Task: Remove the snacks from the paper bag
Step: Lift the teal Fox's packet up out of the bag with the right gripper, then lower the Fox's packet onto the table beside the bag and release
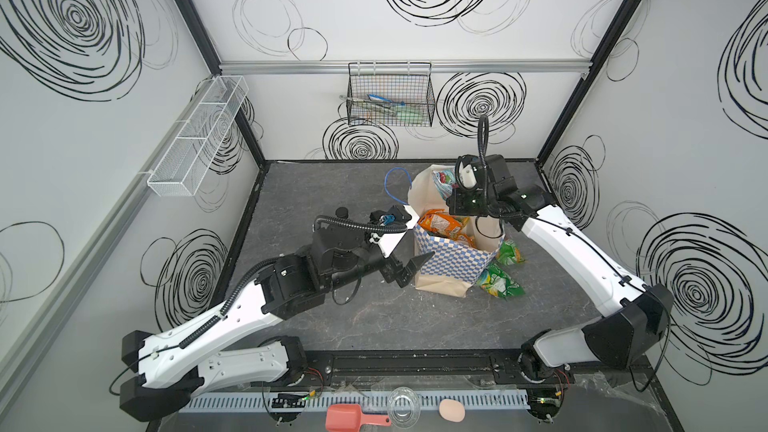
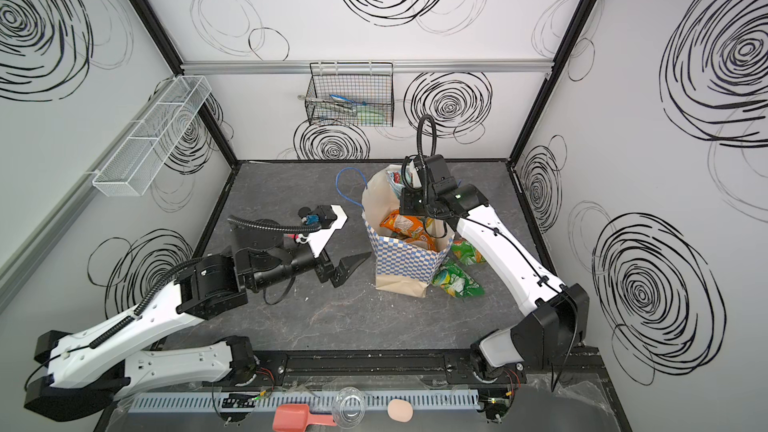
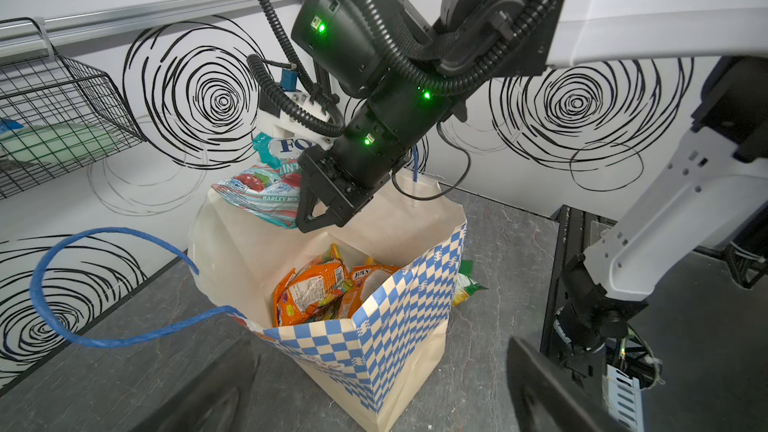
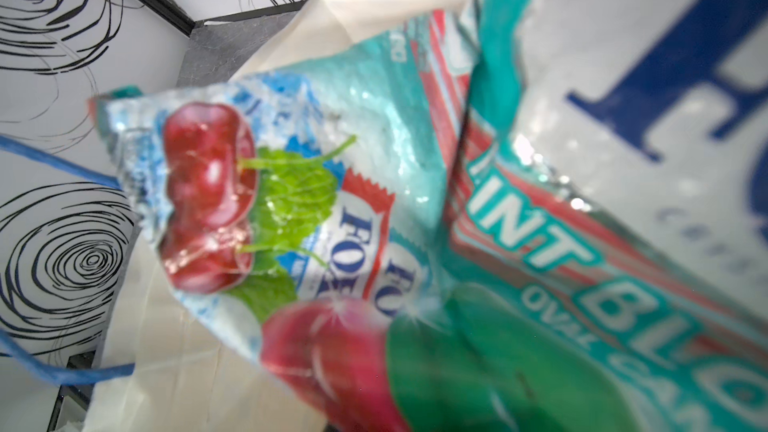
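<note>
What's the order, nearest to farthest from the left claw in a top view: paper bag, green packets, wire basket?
1. Paper bag, right beside the open left claw.
2. Green packets, on the table past the bag's other side.
3. Wire basket, hung high at the back.

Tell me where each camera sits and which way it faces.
Top views: overhead, behind the robot, looking down at the table; left arm and right arm show.
Left wrist: beside the paper bag, looking into it; open left hand and right hand show.
Right wrist: above the bag's mouth, facing the teal packet its shut hand holds; no hand visible.
Shared: every view shows bag and teal packet.
</note>
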Tool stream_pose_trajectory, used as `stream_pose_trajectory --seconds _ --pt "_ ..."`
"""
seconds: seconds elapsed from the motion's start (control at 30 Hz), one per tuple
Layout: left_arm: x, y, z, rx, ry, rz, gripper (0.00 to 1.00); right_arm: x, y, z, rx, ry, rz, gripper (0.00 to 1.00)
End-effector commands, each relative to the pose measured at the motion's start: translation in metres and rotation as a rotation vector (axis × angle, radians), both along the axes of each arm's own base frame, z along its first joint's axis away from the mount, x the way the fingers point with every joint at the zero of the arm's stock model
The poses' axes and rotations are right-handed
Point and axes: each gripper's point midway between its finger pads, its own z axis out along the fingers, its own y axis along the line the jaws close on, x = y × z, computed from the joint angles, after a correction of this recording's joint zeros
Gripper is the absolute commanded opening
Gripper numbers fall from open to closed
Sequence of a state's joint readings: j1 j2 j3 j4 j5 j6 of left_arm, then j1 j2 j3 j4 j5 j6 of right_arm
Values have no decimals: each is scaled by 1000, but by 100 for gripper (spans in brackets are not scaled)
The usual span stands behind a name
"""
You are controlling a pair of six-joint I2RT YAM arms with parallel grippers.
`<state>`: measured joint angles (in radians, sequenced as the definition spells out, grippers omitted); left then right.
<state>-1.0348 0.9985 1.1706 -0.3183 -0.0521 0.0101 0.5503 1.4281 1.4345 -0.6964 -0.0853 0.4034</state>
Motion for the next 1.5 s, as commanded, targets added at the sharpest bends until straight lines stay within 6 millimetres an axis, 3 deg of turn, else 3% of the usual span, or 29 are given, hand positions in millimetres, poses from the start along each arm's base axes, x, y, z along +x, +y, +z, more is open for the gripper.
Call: stream_pose_trajectory --seconds 0.0,0.47,0.73,0.9,1.03,1.2,1.33,1.47 --pt "2 0 13 -58 -22 3 96 -7 8 30 32 -101 17 0" --pt "2 2 20 -82 -28 6 96 -8 19 80 45 -211 34 0" --pt "2 2 28 -95 -35 1 96 8 7 169 62 -403 -37 0" --pt "0 -1 36 -115 -30 -18 96 19 -4 214 67 -476 -70 0" --pt "-2 -2 43 -129 -34 -28 96 34 -28 235 112 -504 -127 0" --pt "-4 -1 47 -141 -31 -32 96 58 -81 241 136 -509 -235 0" --pt "-4 0 46 -146 -26 -30 96 73 -124 228 130 -489 -306 0" --pt "-4 0 49 -155 -28 -34 96 86 -161 195 123 -442 -371 0"
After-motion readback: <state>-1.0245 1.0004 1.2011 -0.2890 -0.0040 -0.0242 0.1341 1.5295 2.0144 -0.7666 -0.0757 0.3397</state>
